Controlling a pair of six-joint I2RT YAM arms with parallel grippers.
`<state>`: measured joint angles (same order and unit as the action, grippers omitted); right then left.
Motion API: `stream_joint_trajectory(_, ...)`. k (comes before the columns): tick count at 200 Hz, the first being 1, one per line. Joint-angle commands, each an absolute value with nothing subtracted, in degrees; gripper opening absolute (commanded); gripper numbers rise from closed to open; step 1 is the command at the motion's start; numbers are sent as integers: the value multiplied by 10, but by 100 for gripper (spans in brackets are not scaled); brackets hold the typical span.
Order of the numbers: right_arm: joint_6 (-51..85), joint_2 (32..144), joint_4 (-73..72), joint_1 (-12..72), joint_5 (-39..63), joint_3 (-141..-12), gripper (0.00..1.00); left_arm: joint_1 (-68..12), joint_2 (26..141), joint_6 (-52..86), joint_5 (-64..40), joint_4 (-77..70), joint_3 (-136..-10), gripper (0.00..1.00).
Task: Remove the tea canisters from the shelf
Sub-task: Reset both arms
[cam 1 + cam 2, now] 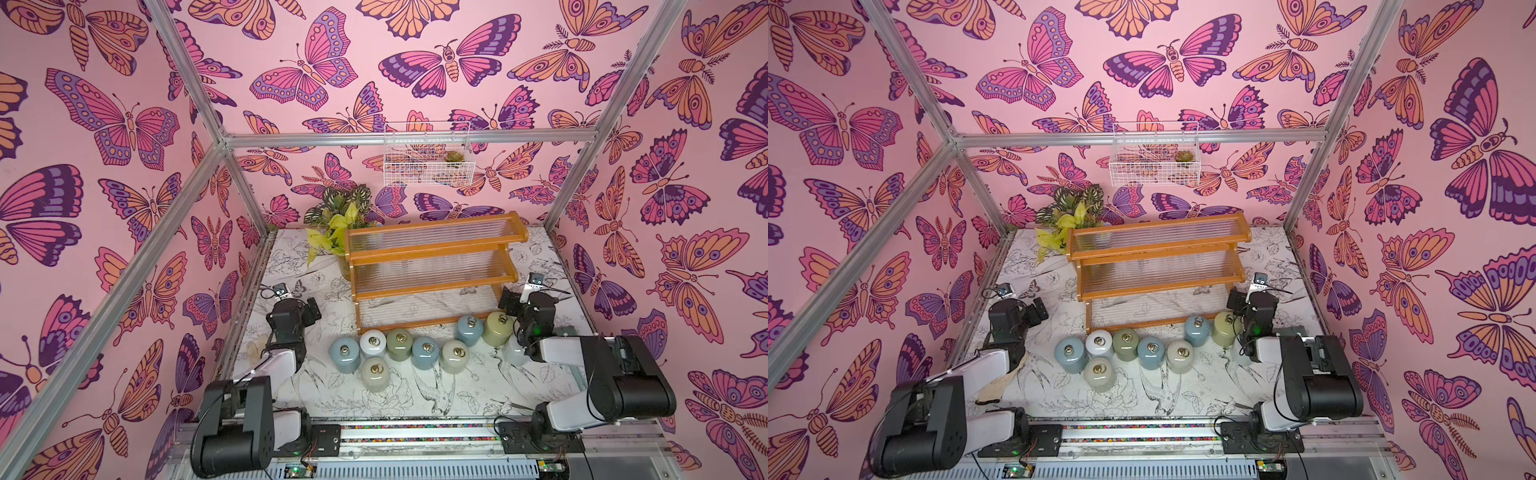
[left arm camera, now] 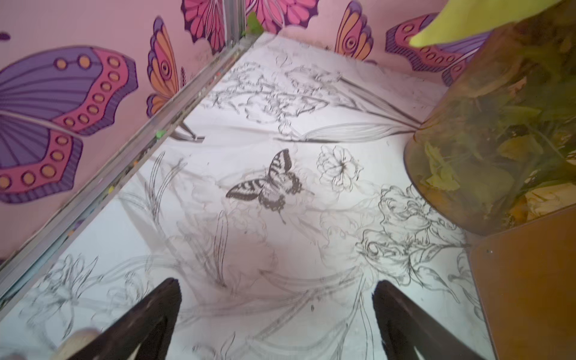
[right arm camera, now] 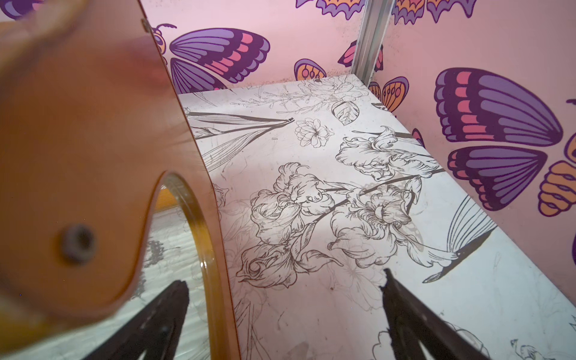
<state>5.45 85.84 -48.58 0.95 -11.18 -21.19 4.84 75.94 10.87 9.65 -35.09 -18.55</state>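
The shelf, orange-brown wood with clear ribbed panels, stands at the back of the table with all three tiers bare in both top views. Several tea canisters in blue, white, green and cream stand on the table along its front; one pale canister is half hidden by my right arm. My right gripper is open at the shelf's right end, and the side panel has its edge between the open fingers. Left of the shelf, my left gripper hangs open over bare table, its fingers holding nothing.
A leafy plant in an amber glass vase stands at the shelf's back left corner, close to my left gripper. A white wire basket hangs on the back wall. Aluminium posts and pink butterfly walls enclose the table on both sides.
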Motion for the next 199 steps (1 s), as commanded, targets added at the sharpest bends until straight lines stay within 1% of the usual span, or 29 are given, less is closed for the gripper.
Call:
stream_joint_trajectory(1, 46, 861, -476, 10, -105, -223, 99, 48, 794, 71, 60, -496, -164, 99)
stream_joint_trajectory(40, 45, 861, -476, 10, -105, -223, 99, -12, 891, -1, 80, -618, -156, 100)
stream_joint_trajectory(60, 46, 861, -476, 10, -105, -223, 99, -24, 873, -4, 94, -580, -162, 100)
stream_joint_trajectory(80, 45, 861, -476, 11, -105, -223, 99, -24, 892, -8, 100, -629, -151, 100)
stream_joint_trajectory(97, 45, 861, -476, 11, -105, -222, 99, -24, 877, 5, 120, -603, -152, 100)
stream_joint_trajectory(115, 45, 860, -477, 10, -105, -222, 99, -24, 889, 9, 138, -607, -160, 100)
stream_joint_trajectory(135, 43, 860, -477, 11, -105, -223, 99, -24, 880, 12, 137, -583, -166, 100)
stream_joint_trajectory(156, 43, 860, -475, 11, -105, -223, 99, -24, 888, 10, 138, -601, -162, 100)
stream_joint_trajectory(199, 42, 860, -475, 11, -104, -223, 99, -19, 882, 12, 123, -532, -202, 100)
